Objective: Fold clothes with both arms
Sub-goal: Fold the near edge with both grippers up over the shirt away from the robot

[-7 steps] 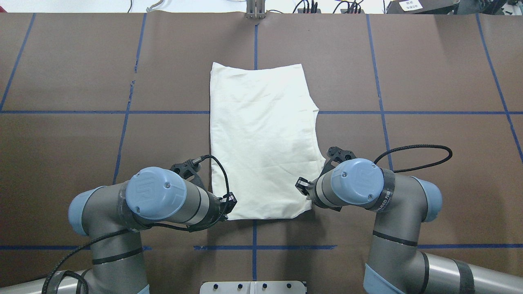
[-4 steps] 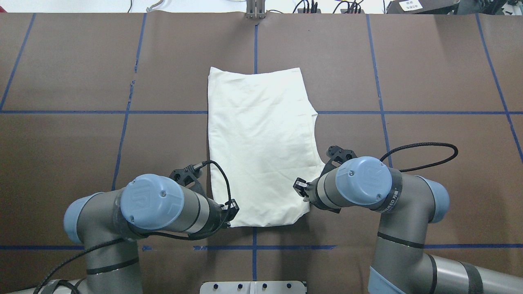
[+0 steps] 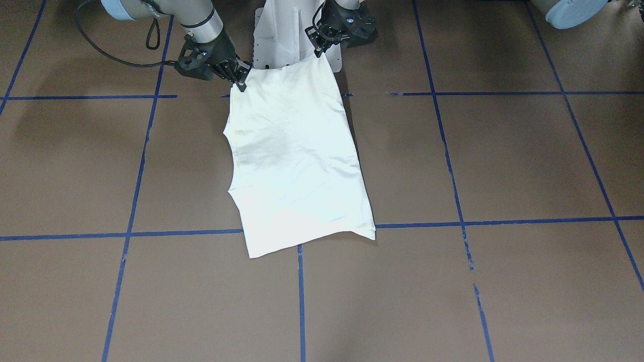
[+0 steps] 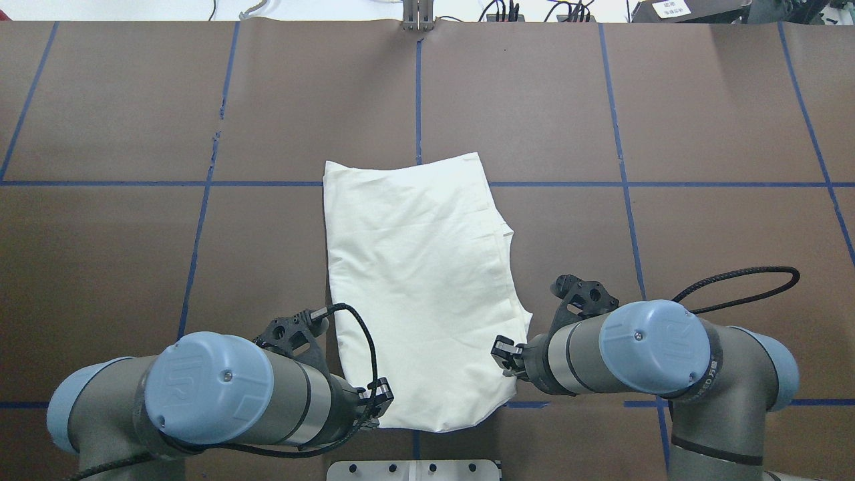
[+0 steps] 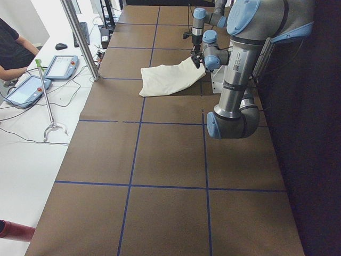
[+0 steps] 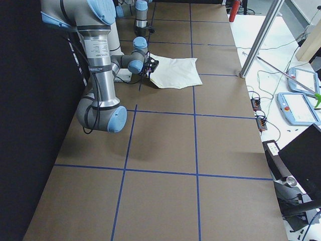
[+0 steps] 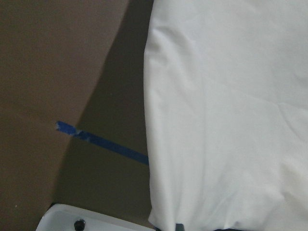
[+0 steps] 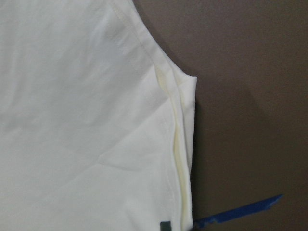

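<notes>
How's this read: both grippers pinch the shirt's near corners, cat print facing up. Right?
Not quite. The left gripper and right gripper do pinch the near corners of the shirt, but the plain cream side faces up; the overhead view shows no print.

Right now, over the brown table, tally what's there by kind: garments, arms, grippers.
Garments: 1, the shirt
Arms: 2, left arm and right arm
Grippers: 2, left gripper and right gripper, each shut on a near corner of the shirt
Total: 5
</notes>
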`<control>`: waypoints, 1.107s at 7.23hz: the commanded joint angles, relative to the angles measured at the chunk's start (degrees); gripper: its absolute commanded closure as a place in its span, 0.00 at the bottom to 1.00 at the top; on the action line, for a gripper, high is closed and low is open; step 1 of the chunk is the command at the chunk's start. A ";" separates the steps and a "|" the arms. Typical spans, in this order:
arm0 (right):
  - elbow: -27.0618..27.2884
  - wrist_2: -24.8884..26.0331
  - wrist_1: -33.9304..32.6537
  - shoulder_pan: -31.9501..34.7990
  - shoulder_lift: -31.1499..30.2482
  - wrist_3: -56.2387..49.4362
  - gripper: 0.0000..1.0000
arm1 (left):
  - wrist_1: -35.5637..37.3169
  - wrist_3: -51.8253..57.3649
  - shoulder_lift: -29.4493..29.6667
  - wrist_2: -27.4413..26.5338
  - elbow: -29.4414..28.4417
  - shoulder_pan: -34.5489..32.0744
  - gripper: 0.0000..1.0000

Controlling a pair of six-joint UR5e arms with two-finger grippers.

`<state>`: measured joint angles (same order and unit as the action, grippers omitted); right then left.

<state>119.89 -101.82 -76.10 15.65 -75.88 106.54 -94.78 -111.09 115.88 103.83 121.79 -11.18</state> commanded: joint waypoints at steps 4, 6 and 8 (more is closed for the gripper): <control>-9.54 -11.08 -0.10 16.82 10.19 -3.00 1.00 | -0.40 9.13 2.24 8.55 -2.93 -18.90 1.00; -18.15 -15.05 -0.10 22.38 15.90 -3.80 1.00 | -3.63 12.65 8.37 10.34 -13.45 -24.66 1.00; -30.09 -17.18 0.42 25.21 23.02 -4.24 1.00 | -13.20 12.74 9.79 10.34 -22.95 -27.83 1.00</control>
<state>97.13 -117.88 -75.93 39.15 -57.28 102.66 -102.99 -98.70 124.27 114.03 104.75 -36.78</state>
